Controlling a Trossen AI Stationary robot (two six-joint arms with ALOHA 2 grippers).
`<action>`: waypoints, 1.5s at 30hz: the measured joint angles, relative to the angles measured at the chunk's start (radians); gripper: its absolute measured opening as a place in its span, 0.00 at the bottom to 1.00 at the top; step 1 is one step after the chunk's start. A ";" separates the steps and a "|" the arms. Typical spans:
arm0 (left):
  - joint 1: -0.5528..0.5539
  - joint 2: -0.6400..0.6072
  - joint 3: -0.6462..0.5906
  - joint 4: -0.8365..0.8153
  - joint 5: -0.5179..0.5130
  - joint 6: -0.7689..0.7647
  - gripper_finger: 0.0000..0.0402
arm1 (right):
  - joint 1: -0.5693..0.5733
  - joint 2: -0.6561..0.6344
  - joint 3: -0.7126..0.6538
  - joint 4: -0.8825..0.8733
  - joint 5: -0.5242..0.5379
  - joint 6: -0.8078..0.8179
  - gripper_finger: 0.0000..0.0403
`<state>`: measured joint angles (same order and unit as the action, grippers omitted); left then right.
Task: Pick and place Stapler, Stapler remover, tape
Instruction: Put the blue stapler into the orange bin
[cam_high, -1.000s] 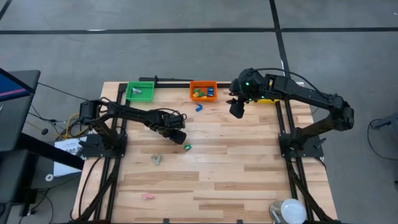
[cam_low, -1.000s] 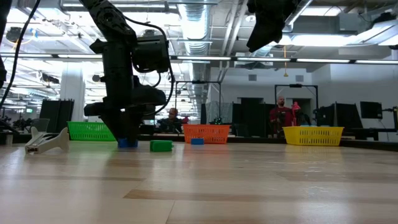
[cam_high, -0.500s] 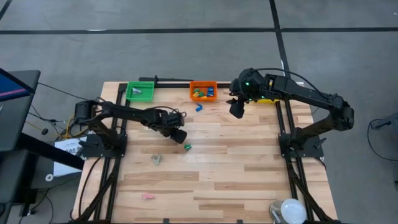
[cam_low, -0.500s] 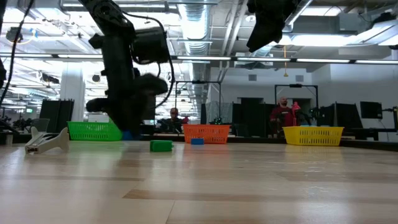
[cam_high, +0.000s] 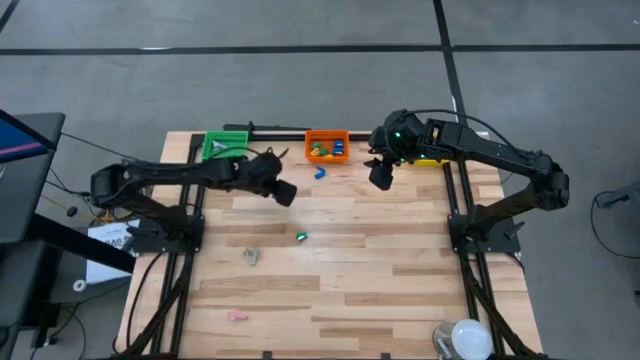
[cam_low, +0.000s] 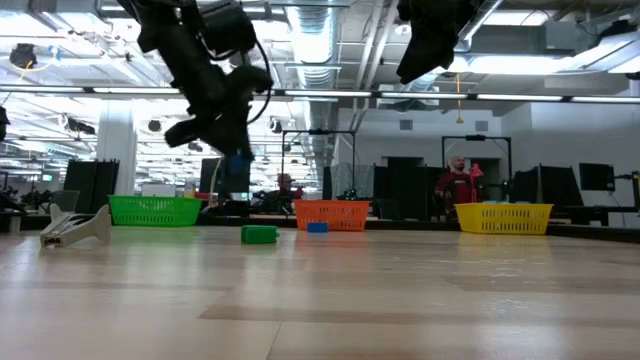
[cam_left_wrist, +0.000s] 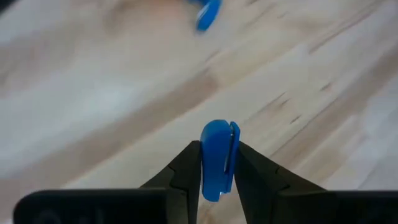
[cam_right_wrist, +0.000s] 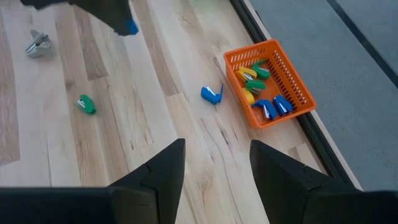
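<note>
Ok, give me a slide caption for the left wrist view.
Left gripper shut on a small blue object, held above the wooden table.

I am holding my left gripper (cam_high: 284, 193) above the table (cam_high: 380, 280), near its back edge, between two bins: one bin (cam_high: 224, 147) standing at the back left and another bin (cam_high: 327, 146) standing at the back centre. A stapler (cam_left_wrist: 216, 160) is sitting between my left fingers, clear of the table. My right gripper (cam_high: 381, 177) is hanging to the right of the centre bin. A third bin (cam_low: 503, 216) is standing at the back right. Staplers (cam_right_wrist: 266, 102) are lying inside the centre bin. One stapler (cam_high: 320, 172) is lying just in front of that bin. Another stapler (cam_high: 300, 237) is lying near the table's middle. A staple remover (cam_high: 251, 257) is lying to its front left.
</note>
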<state>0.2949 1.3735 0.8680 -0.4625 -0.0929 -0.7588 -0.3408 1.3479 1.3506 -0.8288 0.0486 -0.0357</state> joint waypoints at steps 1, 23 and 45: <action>0.003 -0.010 0.000 0.021 0.000 0.014 0.19 | 0.000 0.000 0.000 0.000 0.000 0.000 0.43; 0.190 -0.027 0.157 0.215 0.071 0.251 0.19 | 0.000 0.000 0.000 0.000 0.000 0.012 0.43; 0.243 0.252 0.246 0.476 0.079 0.339 0.19 | 0.000 0.000 0.000 0.000 0.000 0.011 0.43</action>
<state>0.5376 1.6252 1.1141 0.0135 -0.0134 -0.4194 -0.3405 1.3479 1.3506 -0.8288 0.0490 -0.0250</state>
